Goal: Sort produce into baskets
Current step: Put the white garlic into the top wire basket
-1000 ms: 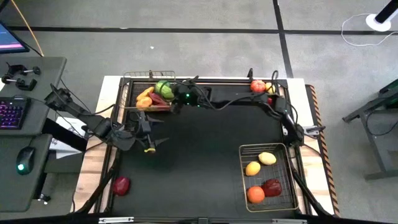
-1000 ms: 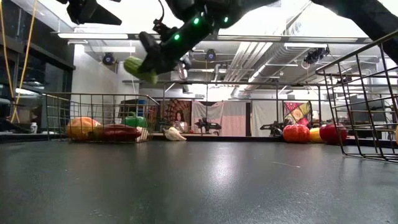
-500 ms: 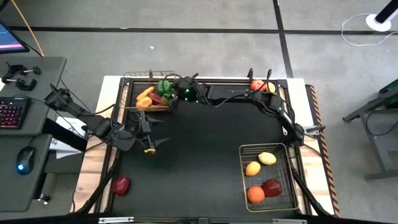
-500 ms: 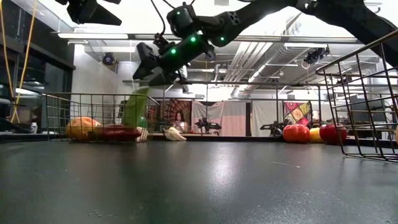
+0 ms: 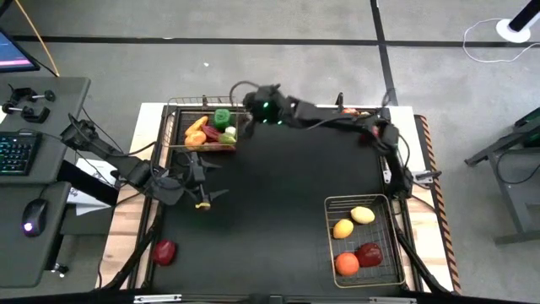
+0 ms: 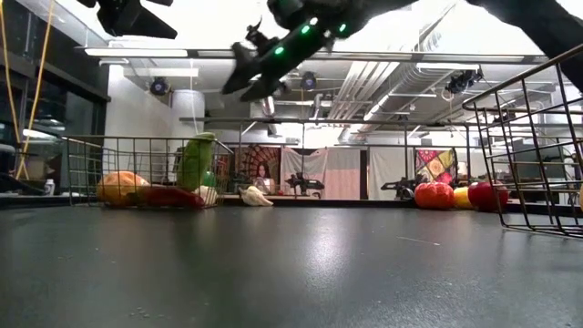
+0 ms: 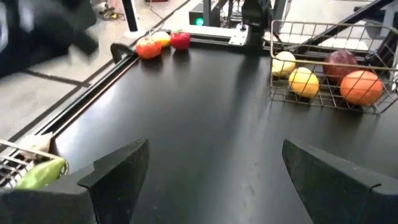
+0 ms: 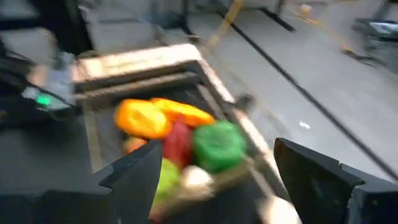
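A small wire basket (image 5: 179,133) at the table's far left holds an orange-yellow piece (image 5: 197,128), a red piece, a white piece and a green piece (image 5: 222,117). In the low view the green piece (image 6: 196,161) stands on end among the others. My right gripper (image 5: 250,106) is open and empty, above and just right of this basket; its wrist view looks down on the green piece (image 8: 217,145). My left gripper (image 5: 202,182) is open and empty over the table's left side, and shows so in its wrist view (image 7: 214,155).
A larger wire basket (image 5: 390,221) at the near right holds two lemons (image 5: 361,215), an orange (image 5: 347,263) and a dark-red piece. A dark-red piece (image 5: 164,251) lies at the near left corner. A tomato, a yellow piece and a red one (image 7: 180,40) lie at the far right edge.
My right gripper carried the green piece over the far-left basket, opened and let it go. The piece fell into the basket and now stands among the other produce. The gripper then rose and drew back toward the table's far right.
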### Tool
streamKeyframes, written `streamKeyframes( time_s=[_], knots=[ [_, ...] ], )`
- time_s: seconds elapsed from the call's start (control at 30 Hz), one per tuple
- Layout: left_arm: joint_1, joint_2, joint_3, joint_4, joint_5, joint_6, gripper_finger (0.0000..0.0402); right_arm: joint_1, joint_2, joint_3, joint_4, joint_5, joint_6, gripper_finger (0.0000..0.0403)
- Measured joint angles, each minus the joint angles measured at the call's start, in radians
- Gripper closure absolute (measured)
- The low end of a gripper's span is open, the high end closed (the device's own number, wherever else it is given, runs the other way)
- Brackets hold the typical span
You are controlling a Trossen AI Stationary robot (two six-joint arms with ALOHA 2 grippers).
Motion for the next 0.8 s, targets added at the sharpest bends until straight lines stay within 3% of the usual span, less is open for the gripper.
streamKeyframes(
  time_s=[0.23, 0.5, 0.63, 0.8],
  knots=[
    [0.001, 0.029, 0.0, -0.043, 0.005, -0.082, 0.0044, -0.029, -0.193, 0.001, -0.405, 0.078, -0.007, 0.01],
    [0.061, 0.167, -0.001, 0.043, 0.053, -0.087, 0.0044, 0.021, -0.288, 0.0, -0.789, 0.277, 0.037, 0.01],
    [0.134, 0.25, -0.001, 0.081, 0.08, -0.088, 0.0044, 0.045, -0.289, -0.012, -0.772, 0.297, 0.043, 0.01],
    [0.22, 0.307, -0.001, 0.083, 0.199, -0.096, 0.0044, 0.026, -0.288, -0.188, -0.473, 0.249, 0.028, 0.01]
  ],
)
